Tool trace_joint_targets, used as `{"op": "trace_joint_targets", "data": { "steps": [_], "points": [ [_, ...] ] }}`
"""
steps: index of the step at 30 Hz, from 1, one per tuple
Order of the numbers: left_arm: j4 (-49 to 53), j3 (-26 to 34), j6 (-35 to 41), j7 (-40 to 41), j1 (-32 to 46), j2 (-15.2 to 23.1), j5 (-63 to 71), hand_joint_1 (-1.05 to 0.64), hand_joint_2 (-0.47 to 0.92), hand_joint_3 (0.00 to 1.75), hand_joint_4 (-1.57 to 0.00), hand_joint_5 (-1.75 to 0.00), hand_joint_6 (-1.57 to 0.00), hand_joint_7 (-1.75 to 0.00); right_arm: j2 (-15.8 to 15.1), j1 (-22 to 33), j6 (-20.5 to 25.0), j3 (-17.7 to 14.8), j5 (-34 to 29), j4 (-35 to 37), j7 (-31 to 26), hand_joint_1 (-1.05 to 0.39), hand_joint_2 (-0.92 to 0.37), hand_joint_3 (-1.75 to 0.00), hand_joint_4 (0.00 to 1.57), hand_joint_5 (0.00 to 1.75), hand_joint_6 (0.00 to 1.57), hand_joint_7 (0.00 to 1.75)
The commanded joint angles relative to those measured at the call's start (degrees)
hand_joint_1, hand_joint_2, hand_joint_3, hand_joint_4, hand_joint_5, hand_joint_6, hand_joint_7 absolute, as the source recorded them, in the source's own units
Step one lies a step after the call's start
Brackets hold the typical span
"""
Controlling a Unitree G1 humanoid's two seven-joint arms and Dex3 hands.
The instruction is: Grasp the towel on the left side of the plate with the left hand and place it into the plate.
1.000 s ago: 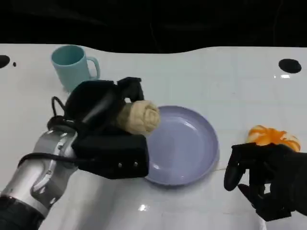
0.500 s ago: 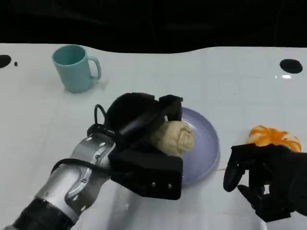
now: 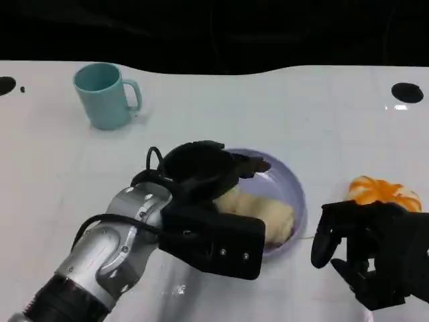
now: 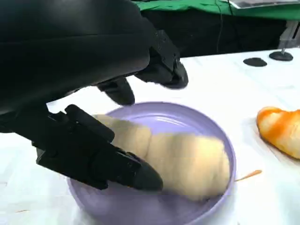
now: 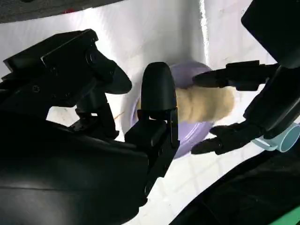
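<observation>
Towel (image 3: 265,213): cream-beige, soft cloth rolled into a thick log, lumpy along its length with shallow creases between bulges. It lies on its side mostly inside the plate (image 3: 289,176), across the plate's floor, one end close to the rim on the side of the desk's right edge. In the left wrist view the towel (image 4: 187,161) rests on the lavender bottom, and its left end sticks out over the plate (image 4: 213,126) rim.

Plate: pale purple, shallow, round, near the middle of the desk (image 3: 214,100), nearer the front edge.

Left hand (image 3: 208,181): over the plate's left half, fingers spread apart above and beside the roll, not clamped on it; one lower finger (image 4: 108,161) lies against the towel's flank, upper fingers lifted clear.

Right hand (image 3: 375,251): at the front right corner of the desk, fingers curled inward, nothing in them.

Teal mug (image 3: 104,94): upright, towards the back left corner.

Orange object (image 3: 379,191): near the right edge, just behind the right hand.
</observation>
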Motion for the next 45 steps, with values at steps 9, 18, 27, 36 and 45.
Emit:
{"op": "trace_joint_targets", "data": {
  "steps": [9,18,27,36,45],
  "points": [
    [-6.6,2.6,0.0,-2.8,1.9,4.5,-2.2,-0.65,0.92,0.12,-0.15,-0.63,-0.28,-0.04,-0.7,-0.2,0.4,-0.2,0.2,-0.7,0.1,-0.03,-0.54,-1.1,0.74,1.75,0.71,1.43],
    [-17.9,12.2,6.5,-9.8,8.4,4.6,-18.2,-0.52,0.92,0.2,-0.34,-0.73,-0.47,-0.11,-0.7,0.1,-0.5,-0.5,0.4,-0.3,0.1,-0.01,-0.55,-1.1,0.74,1.75,0.71,1.43],
    [-30.2,23.5,23.2,-14.2,14.0,1.6,-38.9,-0.26,0.92,0.2,-0.62,-0.94,-0.77,-0.25,-0.5,-0.4,0.1,0.4,-0.3,-0.3,-0.2,-0.02,-0.55,-1.08,0.74,1.75,0.71,1.43],
    [-42.9,35.2,47.2,-15.5,18.9,4.6,-59.5,-0.06,0.36,1.39,-0.8,-1.46,-0.89,-1.01,-0.3,-0.9,-0.2,0.8,-0.2,0.4,-0.5,-0.02,-0.55,-1.09,0.74,1.75,0.71,1.43],
    [-49.9,43.9,63.2,-10.8,24.2,5.2,-73.4,-0.12,0.56,1.25,-0.83,-1.74,-0.79,-1.51,-0.9,-0.9,-1.0,0.5,-0.1,1.2,-0.2,-0.03,-0.55,-1.09,0.73,1.75,0.7,1.42]
  ]
}}
